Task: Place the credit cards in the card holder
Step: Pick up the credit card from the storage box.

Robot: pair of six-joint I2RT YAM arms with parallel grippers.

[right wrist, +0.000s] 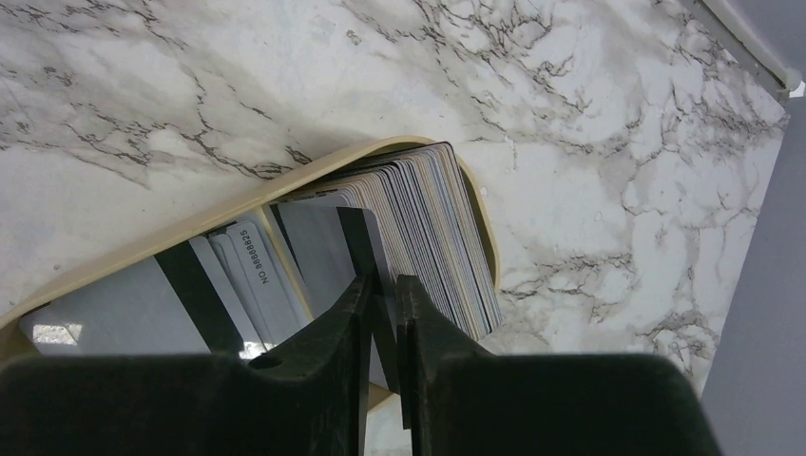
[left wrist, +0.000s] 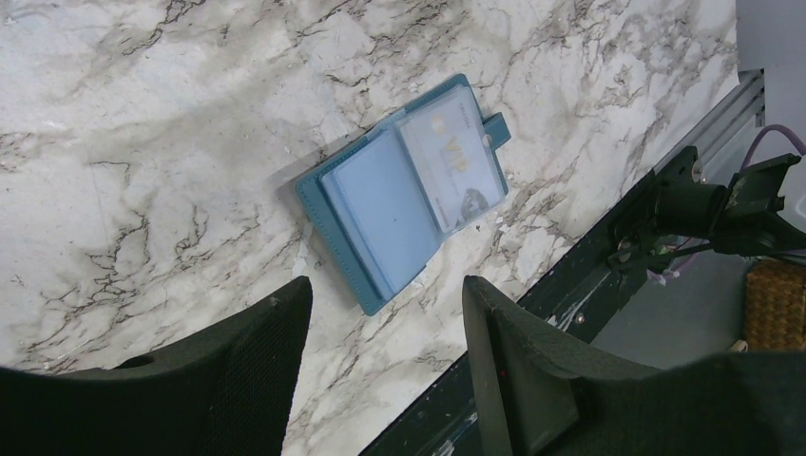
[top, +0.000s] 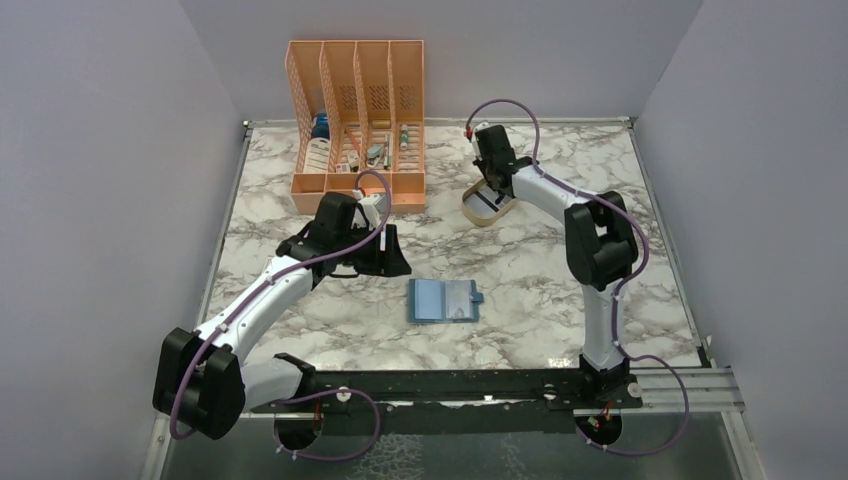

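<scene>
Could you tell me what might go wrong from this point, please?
1. The right end effector pinches among tightly packed credit cards leaning in the beige tray; it may lift two, or drag neighbours out.
2. The card holder lies open and unheld, with the left end effector open and clear of it; it could slide when a card is pushed in.

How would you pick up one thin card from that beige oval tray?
By its upper edge, from above: the thin grey plastic cards stand on edge, leaning packed together in the beige oval tray, so only their tops are free to pinch.
</scene>
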